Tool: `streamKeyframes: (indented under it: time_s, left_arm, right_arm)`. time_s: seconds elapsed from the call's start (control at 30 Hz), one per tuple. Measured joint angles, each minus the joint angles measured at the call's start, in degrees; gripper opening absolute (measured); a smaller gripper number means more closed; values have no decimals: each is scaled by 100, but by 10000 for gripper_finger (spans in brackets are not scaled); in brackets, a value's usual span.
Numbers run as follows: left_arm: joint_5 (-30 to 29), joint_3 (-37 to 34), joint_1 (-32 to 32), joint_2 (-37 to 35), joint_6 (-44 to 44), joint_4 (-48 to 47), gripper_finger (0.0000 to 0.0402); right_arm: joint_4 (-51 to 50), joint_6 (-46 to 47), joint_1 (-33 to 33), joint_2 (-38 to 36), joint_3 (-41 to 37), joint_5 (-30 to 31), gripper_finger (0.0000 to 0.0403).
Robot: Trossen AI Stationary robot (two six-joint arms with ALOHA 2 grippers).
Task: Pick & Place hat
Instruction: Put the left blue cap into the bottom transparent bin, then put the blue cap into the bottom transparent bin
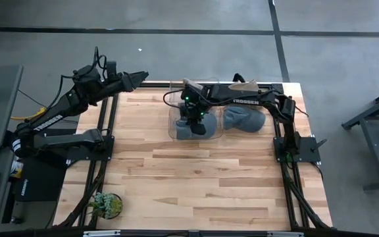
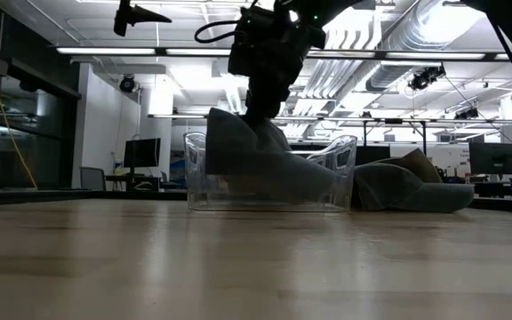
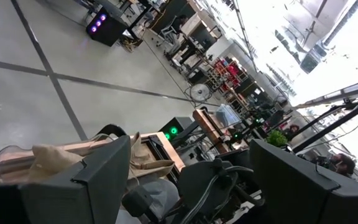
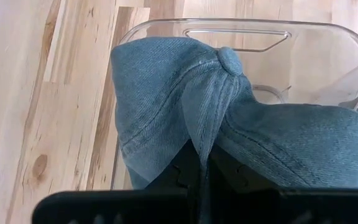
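A blue denim hat [image 4: 166, 93] with a top button [image 4: 230, 60] sits in a clear plastic bin [image 1: 176, 122] near the table's far middle. In the low view the hat [image 2: 256, 160] rises above the bin's rim [image 2: 345, 147]. My right gripper [image 4: 201, 171] is directly above it, shut on the crown. My left gripper [image 3: 197, 186] is open and raised off the table's far left corner [image 1: 137, 78], touching nothing. My right gripper pinches a raised fold of the hat's crown [image 4: 199, 140] just below the top button, between its two fingers. It comes from above, pointing down. The crown is drawn up into a peak [image 2: 260, 124], while the hat's lower part stays inside the bin.
A second grey-blue hat [image 1: 245, 120] lies on the table just right of the bin, also seen in the low view [image 2: 407, 191]. A tan hat [image 1: 245, 84] lies at the far edge. A small potted plant [image 1: 107, 204] stands at the near left corner.
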Motion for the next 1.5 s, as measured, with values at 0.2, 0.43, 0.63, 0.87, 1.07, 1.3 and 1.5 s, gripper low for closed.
streamKeyframes:
  time_s: [0.2,0.43,0.63,0.87,1.07,1.3,1.5]
  left_arm:
    - [0,0,0,0,-18,0,303]
    - [0,0,-1,0,-18,0,303]
    - [0,0,-2,0,-20,0,303]
    - [0,0,0,0,-20,0,303]
    - [0,0,0,0,-20,0,303]
    - [9,0,-2,0,-81,-10,303]
    - [52,0,-1,-1,-107,-45,303]
  right_arm:
    - [2,197,4,0,0,61,15]
    - [0,254,4,0,0,258,74]
    - [2,499,7,0,0,294,157]
    - [-8,792,4,2,52,376,234]
    - [-115,901,7,4,369,498,262]
    - [-805,903,7,4,988,767,264]
    - [-1788,1142,-42,4,1528,1181,264]
